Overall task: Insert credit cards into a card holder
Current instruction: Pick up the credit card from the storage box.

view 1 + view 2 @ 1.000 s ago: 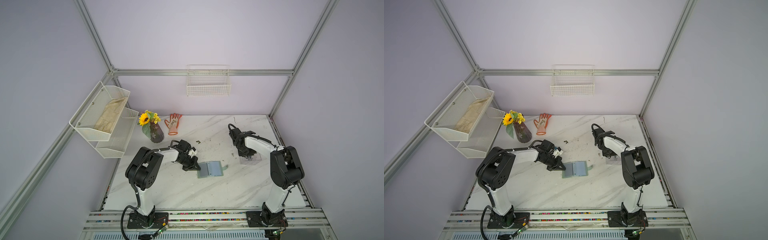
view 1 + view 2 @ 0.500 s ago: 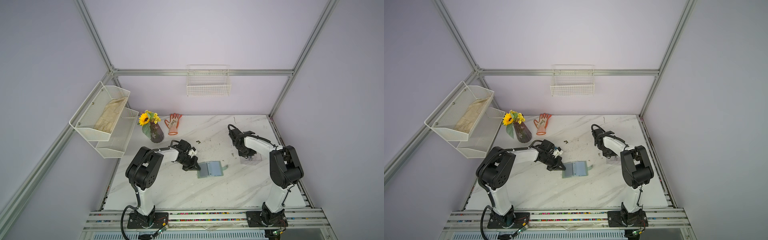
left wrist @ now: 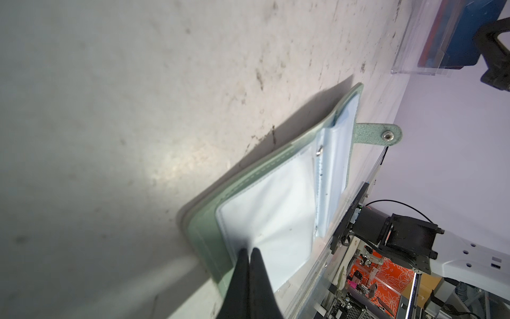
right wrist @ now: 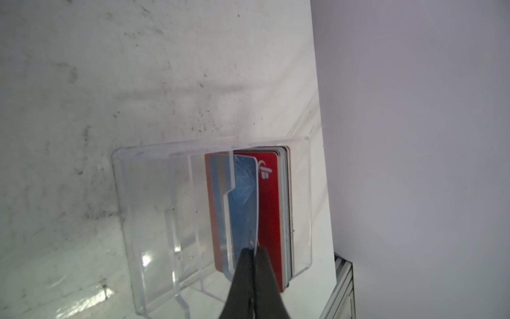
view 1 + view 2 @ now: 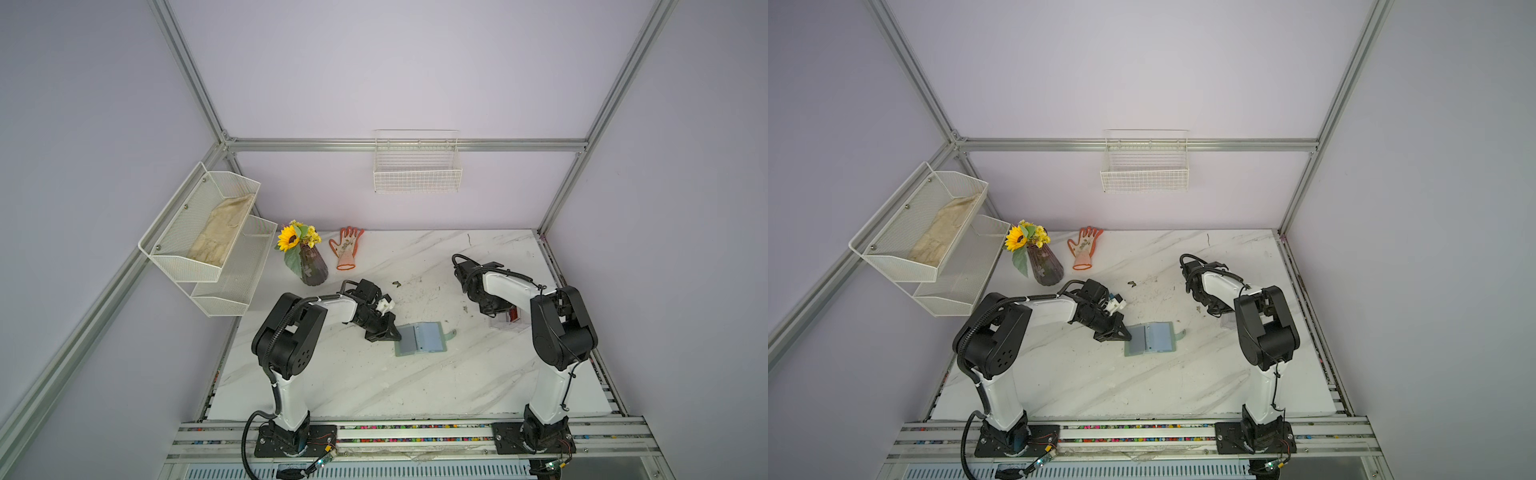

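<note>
The sage-green card holder (image 5: 422,338) (image 5: 1150,338) lies open on the marble table, snap tab to the right. My left gripper (image 5: 395,332) (image 3: 249,250) is shut, pinching the near edge of a clear sleeve (image 3: 276,215), which wrinkles at the tips. The credit cards stand on edge in a clear acrylic box (image 4: 154,207) (image 5: 509,326) at the right. A blue card (image 4: 244,198) leans out in front of a red card (image 4: 271,207) and the darker ones behind. My right gripper (image 4: 255,248) (image 5: 500,311) is shut on the blue card's top edge.
A sunflower vase (image 5: 309,266) and an orange glove (image 5: 347,249) sit at the table's back left. White mesh shelves (image 5: 208,241) hang on the left wall and a wire basket (image 5: 417,166) on the back wall. The acrylic box stands near the table's right edge.
My right gripper's fingers have closed on the blue card's edge. The left gripper and the card holder have not moved.
</note>
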`<state>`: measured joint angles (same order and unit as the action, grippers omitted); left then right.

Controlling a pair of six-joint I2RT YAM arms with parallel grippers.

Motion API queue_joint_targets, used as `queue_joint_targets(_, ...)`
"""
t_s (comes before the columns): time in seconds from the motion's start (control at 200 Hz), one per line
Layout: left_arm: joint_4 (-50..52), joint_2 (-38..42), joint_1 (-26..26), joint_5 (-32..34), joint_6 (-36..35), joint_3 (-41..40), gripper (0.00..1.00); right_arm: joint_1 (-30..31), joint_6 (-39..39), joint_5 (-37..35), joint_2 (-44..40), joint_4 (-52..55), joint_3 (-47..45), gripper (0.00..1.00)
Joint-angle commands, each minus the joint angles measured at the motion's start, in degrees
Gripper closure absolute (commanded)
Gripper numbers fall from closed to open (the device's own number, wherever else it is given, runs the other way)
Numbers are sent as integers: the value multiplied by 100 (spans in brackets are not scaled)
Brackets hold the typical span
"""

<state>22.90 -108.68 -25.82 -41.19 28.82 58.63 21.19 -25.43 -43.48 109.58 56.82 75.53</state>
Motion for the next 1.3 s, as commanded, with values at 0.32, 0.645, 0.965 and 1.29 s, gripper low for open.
queue_joint_targets(0.32, 348, -502, -61, 947, -137, -220, 100, -37, -123, 460, -134, 348, -157, 100)
queue_joint_targets(0.645, 541, -322, -63, 955, -113, -31, 100, -50, 296, 1280, -1074, 332, 198, 100)
queue_joint_targets(0.965, 1015, -79, -63, 1087, -210, 381, 100, -47, 887, 2622, -1866, -196, 95, 100)
queue_joint_targets(1.29, 1701, 500, -63, 1294, -308, 1076, 100, 226, 1325, 5507, -2628, -2024, -952, 100)
